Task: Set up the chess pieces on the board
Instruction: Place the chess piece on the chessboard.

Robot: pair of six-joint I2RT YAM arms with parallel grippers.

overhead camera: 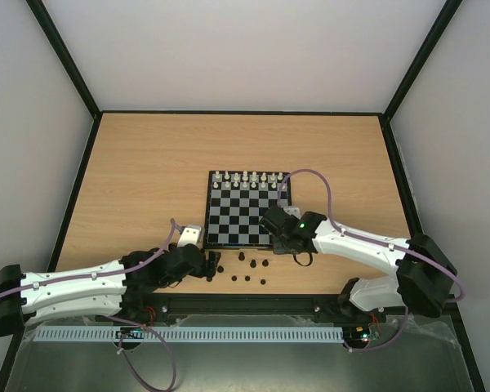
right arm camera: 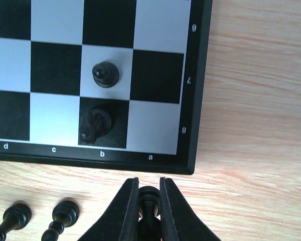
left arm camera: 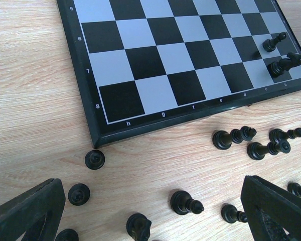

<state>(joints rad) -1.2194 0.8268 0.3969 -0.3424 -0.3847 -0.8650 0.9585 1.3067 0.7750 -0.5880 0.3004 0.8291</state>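
The board (overhead camera: 249, 210) lies mid-table, with white pieces on its far rows. My right gripper (right arm camera: 149, 188) is shut on a black chess piece (right arm camera: 149, 201), held just off the board's near right corner (right arm camera: 193, 150). On the board stand a black pawn (right arm camera: 106, 74) on b7 and a black knight (right arm camera: 96, 125) on b8. My left gripper (overhead camera: 202, 265) hangs open and empty over loose black pieces off the board's near left corner; one (left arm camera: 185, 203) lies between its fingers (left arm camera: 278, 208). More black pieces (left arm camera: 234, 137) lie by the board edge (left arm camera: 155, 125).
Several black pieces (overhead camera: 253, 263) are scattered on the wooden table between the board and the near edge. Two (right arm camera: 65, 216) lie left of my right gripper. A black frame borders the table.
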